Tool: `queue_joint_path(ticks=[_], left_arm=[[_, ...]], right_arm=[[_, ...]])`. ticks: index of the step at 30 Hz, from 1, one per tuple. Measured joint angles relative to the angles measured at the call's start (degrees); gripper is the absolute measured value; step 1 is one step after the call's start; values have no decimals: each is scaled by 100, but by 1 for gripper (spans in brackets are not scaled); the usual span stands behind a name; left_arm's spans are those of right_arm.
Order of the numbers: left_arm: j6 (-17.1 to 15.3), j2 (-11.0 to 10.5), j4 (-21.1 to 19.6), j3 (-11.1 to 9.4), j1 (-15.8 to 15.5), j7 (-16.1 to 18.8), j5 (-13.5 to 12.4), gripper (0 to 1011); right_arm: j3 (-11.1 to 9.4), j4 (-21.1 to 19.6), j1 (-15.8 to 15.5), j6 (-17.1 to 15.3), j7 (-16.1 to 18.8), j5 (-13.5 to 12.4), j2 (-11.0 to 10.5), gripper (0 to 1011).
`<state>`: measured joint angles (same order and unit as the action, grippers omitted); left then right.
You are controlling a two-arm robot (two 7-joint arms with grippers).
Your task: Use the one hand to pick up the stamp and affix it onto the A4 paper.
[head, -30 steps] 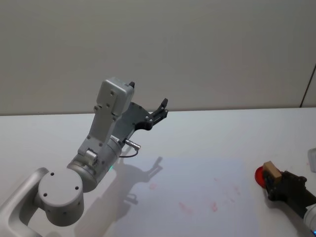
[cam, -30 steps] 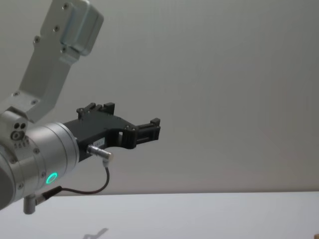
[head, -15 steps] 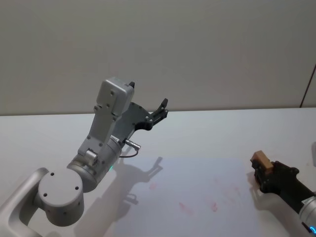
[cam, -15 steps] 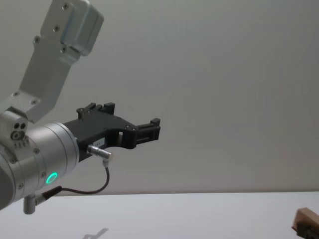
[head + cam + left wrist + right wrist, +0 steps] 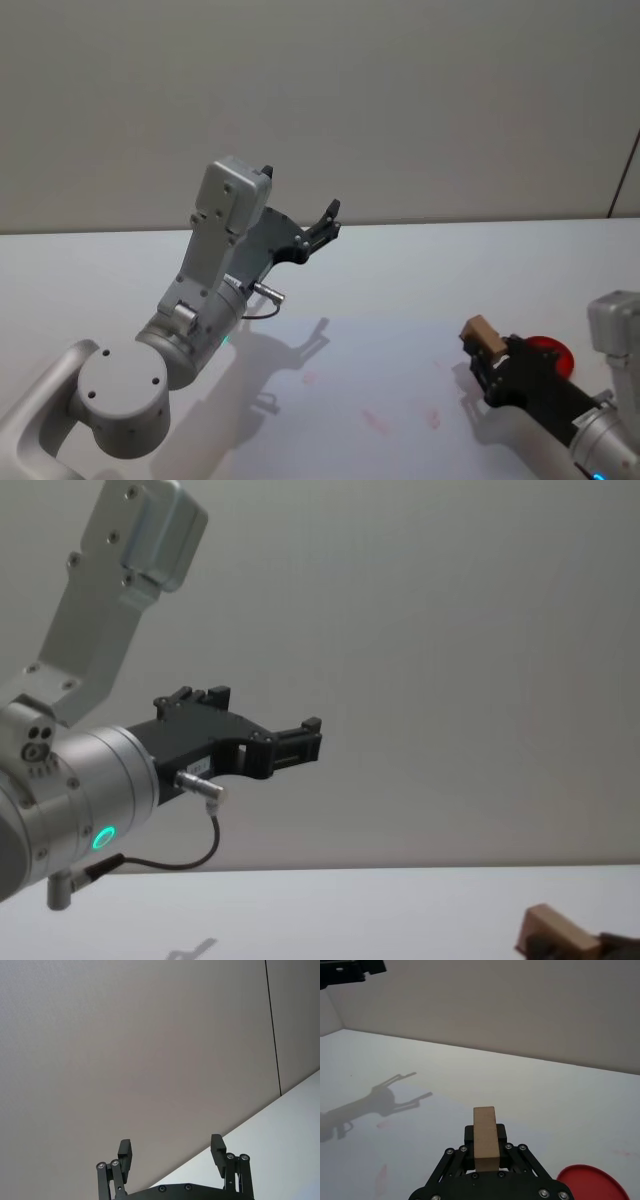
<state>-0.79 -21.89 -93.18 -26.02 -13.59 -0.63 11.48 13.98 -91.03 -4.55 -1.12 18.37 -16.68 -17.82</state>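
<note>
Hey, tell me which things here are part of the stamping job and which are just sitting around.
Part of the job: stamp, gripped in the right hand; A4 paper; red ink pad beside the paper.
Sitting around: left hand, raised, open, idle.

A4 paper lies flat, open from above across its middle. Left arm raised over left side of surface, left gripper high, well apart from paper. Right gripper with stamp hangs at paper's right edge. Red ink pad low on surface, just right of it.
</note>
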Motion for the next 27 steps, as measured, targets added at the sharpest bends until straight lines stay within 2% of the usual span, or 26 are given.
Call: queue_joint_path(ticks=[14,27], left_arm=[[0,0,0,0,0,0,0,1001],[0,0,0,0,0,0,0,1001]], right_arm=[[301,34,50,-209,169,722,197,220],[435,201,115,-347,217,1061,298,221]])
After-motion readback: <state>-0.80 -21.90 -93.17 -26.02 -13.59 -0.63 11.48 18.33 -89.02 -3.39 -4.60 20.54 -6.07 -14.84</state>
